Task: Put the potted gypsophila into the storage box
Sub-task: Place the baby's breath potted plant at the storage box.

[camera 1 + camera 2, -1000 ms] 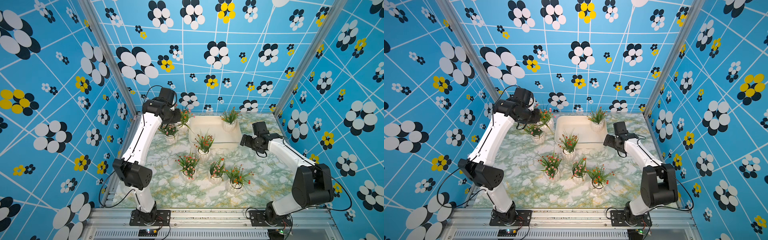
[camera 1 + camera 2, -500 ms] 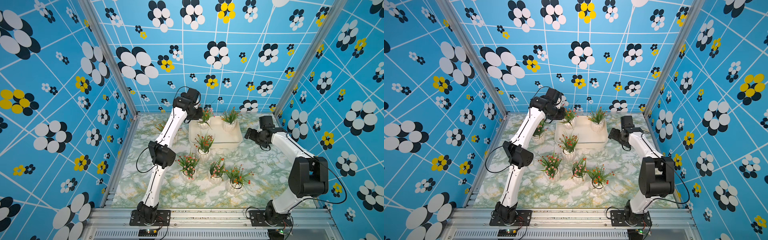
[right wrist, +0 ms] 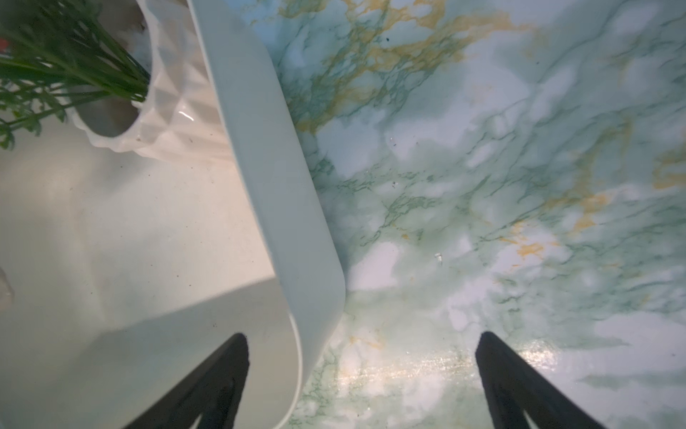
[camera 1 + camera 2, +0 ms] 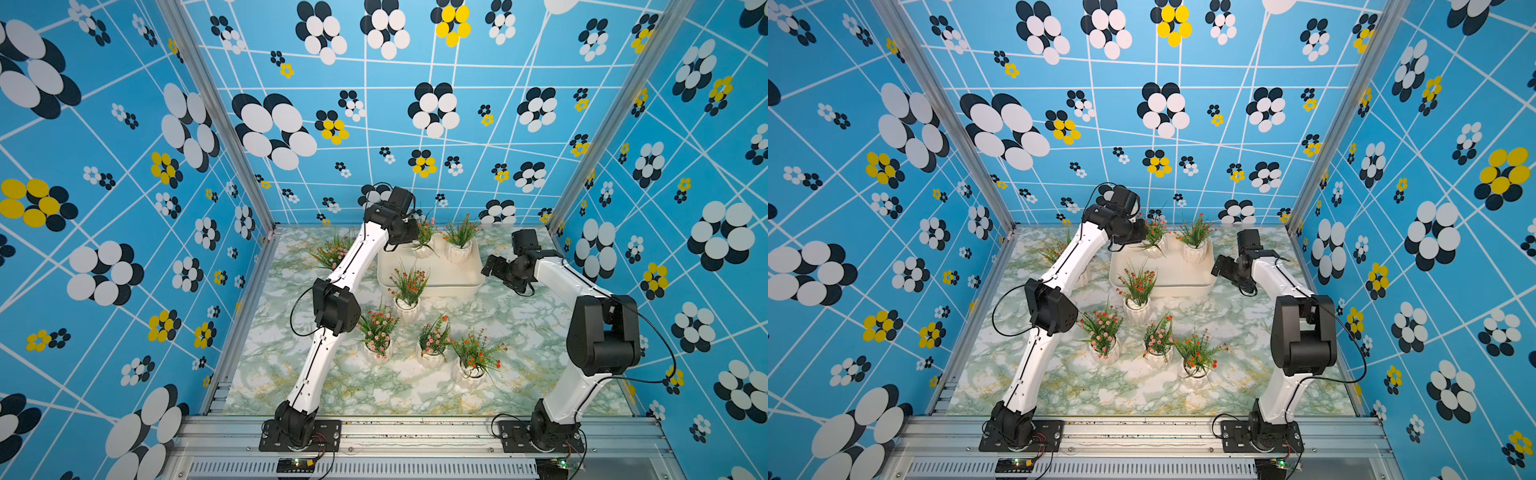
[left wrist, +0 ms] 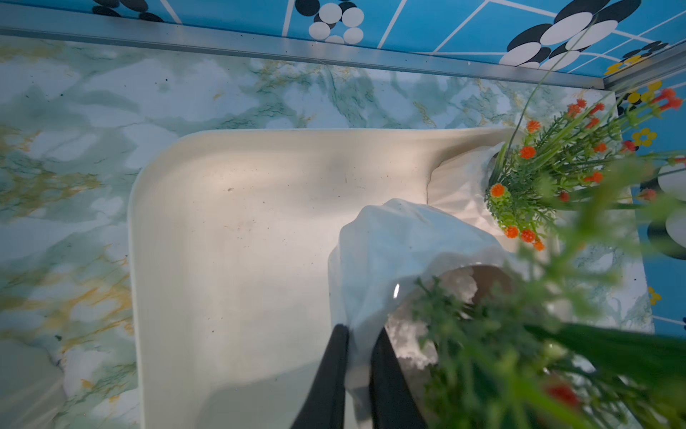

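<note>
Green-veined marble tabletop (image 4: 540,332), blue flowered walls (image 4: 124,208). Far left, we note one plant (image 4: 330,250) half hidden behind the left arm (image 4: 357,257). The left gripper (image 5: 358,334) pinches the rim of the potted gypsophila (image 5: 393,252) over the storage box (image 4: 453,274); foliage blurs the view, and we cannot tell whether its base touches the floor. A second pot (image 4: 459,250) stands beside it. The right gripper (image 3: 363,336) is spread wide astride the box's corner rim, empty.

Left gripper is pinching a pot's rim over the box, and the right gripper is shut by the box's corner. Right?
No: the right gripper is open, jaws spread wide by the box's corner, in the right wrist view. The left gripper does pinch the pot's rim.
</note>
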`<action>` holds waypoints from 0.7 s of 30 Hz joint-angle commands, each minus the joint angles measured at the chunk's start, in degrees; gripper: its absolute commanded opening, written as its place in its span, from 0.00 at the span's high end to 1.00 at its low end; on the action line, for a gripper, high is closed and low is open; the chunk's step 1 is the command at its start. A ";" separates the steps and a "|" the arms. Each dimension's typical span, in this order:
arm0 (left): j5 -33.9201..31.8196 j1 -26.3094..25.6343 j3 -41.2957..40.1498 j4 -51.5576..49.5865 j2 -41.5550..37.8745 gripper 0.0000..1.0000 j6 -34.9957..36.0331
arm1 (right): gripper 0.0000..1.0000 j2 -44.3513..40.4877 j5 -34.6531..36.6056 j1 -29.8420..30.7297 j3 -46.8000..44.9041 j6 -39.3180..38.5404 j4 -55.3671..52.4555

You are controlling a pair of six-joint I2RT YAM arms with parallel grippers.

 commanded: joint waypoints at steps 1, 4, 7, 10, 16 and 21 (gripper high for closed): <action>-1.42 -0.21 -0.21 4.23 1.78 1.00 -6.32 | 0.02 1.11 -1.86 0.00 1.18 0.09 1.14; -2.96 -1.07 -0.31 4.19 2.70 1.00 -8.88 | 0.02 1.79 -2.65 0.05 1.49 0.27 1.49; -4.90 -2.00 -0.39 4.03 3.26 1.00 -11.12 | 0.02 2.34 -3.19 0.04 1.63 0.52 1.93; -5.67 -2.67 -0.39 4.66 3.87 1.00 -12.82 | 0.02 2.84 -4.09 0.04 1.69 0.89 2.58; -5.58 -3.38 -0.39 7.63 5.07 1.00 -15.72 | 0.02 3.32 -4.90 0.00 1.37 0.93 3.19; -8.05 -3.74 -0.44 8.74 5.90 1.00 -16.66 | 0.02 3.59 -6.81 -0.29 0.99 1.66 4.08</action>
